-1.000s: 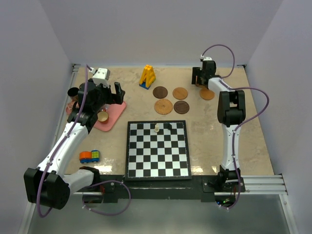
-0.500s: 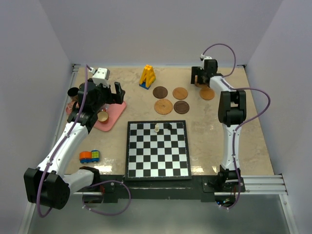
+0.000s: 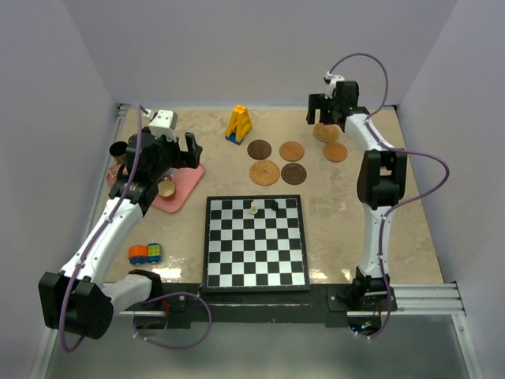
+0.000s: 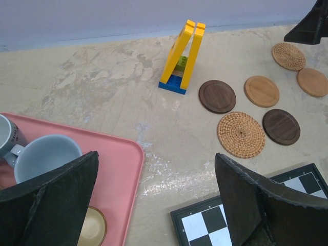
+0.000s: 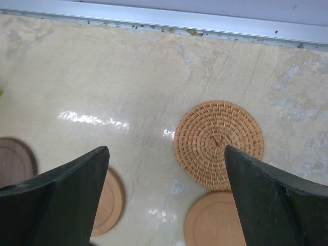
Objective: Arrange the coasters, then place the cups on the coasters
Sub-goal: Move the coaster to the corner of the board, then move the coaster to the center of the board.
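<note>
- Coasters: we find all six lying flat on the beige marbled tabletop (image 3: 347, 217), at its far centre and far right. No cup stands on any of them.
- Chessboard (image 3: 254, 243): near centre, between the two arm bases.
- Pink tray (image 3: 186, 189): left side, carrying the cups. The left arm hides part of it.
- Left gripper (image 4: 156, 156): above the tray's right edge, fingers spread wide, grasping nothing.
- Right gripper (image 5: 165, 154): above the far-right coasters, fingers spread wide, grasping nothing.
- Yellow brick frame (image 3: 239, 124): upright, far centre, just left of the coasters.
- Coaster layout: a dark brown coaster (image 3: 259, 149), a tan coaster (image 3: 291, 151), a woven coaster (image 3: 264, 172) and a second dark coaster (image 3: 293, 174) form a square. A second tan coaster (image 3: 335, 151) and a second woven coaster (image 5: 219, 144) lie to the right, the woven one below the right gripper.
- Cups: we see a pale blue cup (image 4: 46, 154) beside a grey cup (image 4: 7, 136), and a tan cup (image 3: 166, 189).
- Chess pieces (image 3: 253, 208): two, on the board's far rows.
</note>
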You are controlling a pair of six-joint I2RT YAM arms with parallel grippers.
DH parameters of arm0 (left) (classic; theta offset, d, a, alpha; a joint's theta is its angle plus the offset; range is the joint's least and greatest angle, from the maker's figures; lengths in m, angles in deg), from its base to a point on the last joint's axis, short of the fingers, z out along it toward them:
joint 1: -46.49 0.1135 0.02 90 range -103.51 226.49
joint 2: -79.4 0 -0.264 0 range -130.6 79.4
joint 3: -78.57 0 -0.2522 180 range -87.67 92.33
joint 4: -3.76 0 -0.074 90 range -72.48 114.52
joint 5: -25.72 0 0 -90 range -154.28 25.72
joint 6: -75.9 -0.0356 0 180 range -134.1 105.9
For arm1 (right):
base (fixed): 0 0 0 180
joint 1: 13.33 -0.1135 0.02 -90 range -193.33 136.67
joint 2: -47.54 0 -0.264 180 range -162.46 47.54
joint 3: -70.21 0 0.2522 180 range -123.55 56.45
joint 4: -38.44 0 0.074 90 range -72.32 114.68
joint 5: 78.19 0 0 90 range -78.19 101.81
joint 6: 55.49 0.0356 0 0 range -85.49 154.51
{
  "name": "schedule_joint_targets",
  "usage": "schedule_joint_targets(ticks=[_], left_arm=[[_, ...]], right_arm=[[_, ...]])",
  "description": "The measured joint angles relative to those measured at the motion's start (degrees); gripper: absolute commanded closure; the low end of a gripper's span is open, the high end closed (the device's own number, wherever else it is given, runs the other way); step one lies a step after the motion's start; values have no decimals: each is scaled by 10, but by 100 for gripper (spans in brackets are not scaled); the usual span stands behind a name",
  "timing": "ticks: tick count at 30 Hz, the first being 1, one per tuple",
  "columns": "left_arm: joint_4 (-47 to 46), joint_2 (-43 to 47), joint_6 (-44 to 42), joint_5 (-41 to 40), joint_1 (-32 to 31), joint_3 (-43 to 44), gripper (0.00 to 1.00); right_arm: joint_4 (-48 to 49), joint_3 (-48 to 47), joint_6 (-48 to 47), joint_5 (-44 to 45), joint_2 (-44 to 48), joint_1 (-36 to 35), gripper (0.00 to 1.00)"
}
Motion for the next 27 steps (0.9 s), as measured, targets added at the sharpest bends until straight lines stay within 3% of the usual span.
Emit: schedule_joint_targets(ticks=[6, 10, 19, 27], left_arm=[[0, 0, 1, -1, 0, 0, 0], [-1, 0, 1, -2, -2, -1, 0], [-1, 0, 2, -1, -4, -3, 0], [-1, 0, 5, -1, -6, -3, 0]], right_arm=[[23, 118, -3, -5, 141, -17, 2], [46, 202, -3, 25, 216, -77, 2], [58, 283, -5, 57, 219, -247, 2], [75, 331, 5, 85, 208, -277, 2]])
